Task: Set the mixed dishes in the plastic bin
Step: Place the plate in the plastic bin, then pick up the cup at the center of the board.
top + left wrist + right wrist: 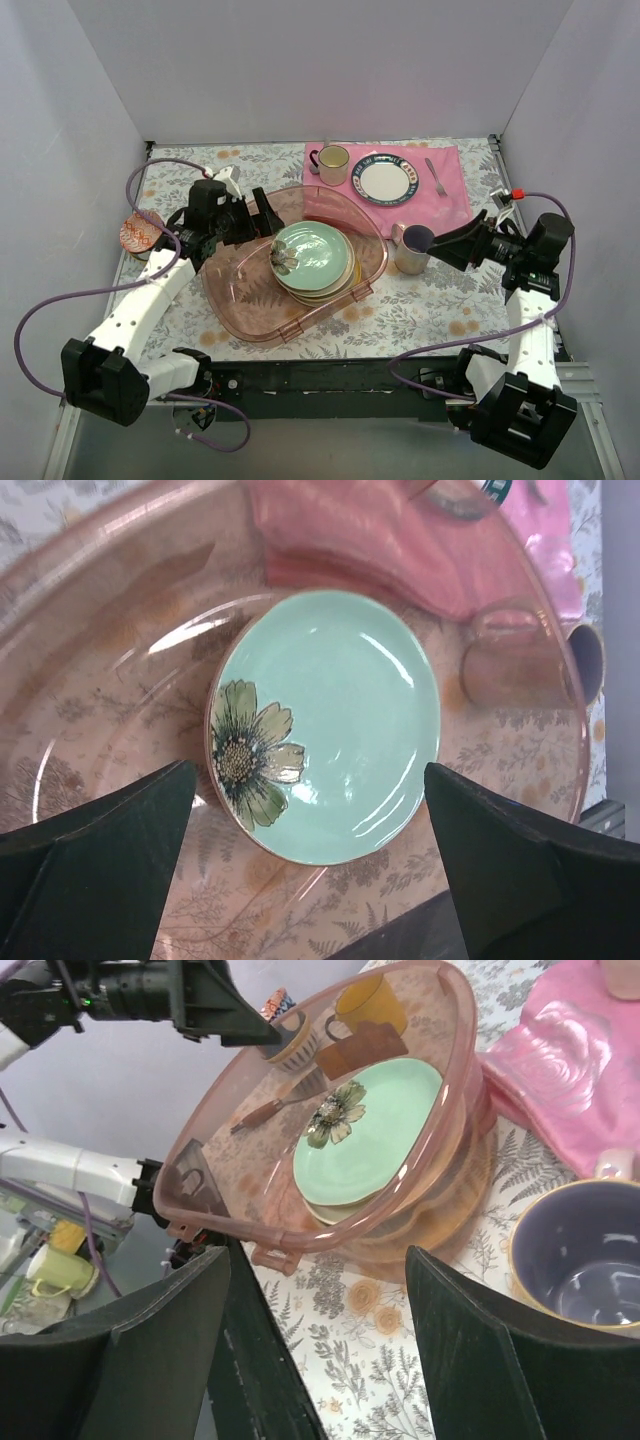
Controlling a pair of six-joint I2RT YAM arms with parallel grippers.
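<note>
Beside the plastic bin [240, 295], aiming the right gripper [442, 248], wide open and empty, at the grey mug [411, 258], probably for grabbing next.

I saw only the rims of the lower plates [326, 293] beneath the green plate [318, 250]; the grey mug [590, 1250] ran off my right wrist view.
</note>
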